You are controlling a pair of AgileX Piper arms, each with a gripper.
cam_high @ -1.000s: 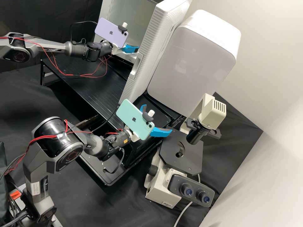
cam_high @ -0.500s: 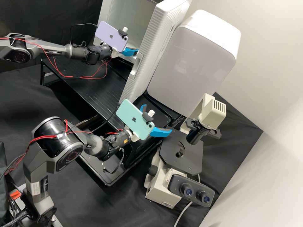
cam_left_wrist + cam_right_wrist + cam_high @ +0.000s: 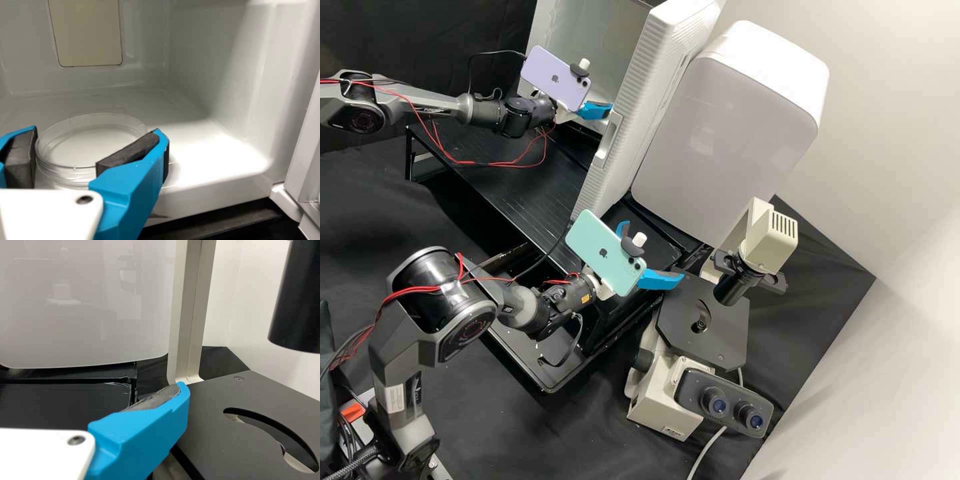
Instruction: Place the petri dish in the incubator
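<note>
The white incubator [image 3: 225, 85] is standing open, with the microscope [image 3: 700, 373] sitting beside it. The left gripper [image 3: 92, 137] is hanging inside the chamber, its 2 blue fingers [image 3: 135, 180] clamping the clear petri dish [image 3: 90, 147], which is resting on the incubator floor. The right gripper [image 3: 670, 277] is hovering over the microscope stage; it is open.
</note>
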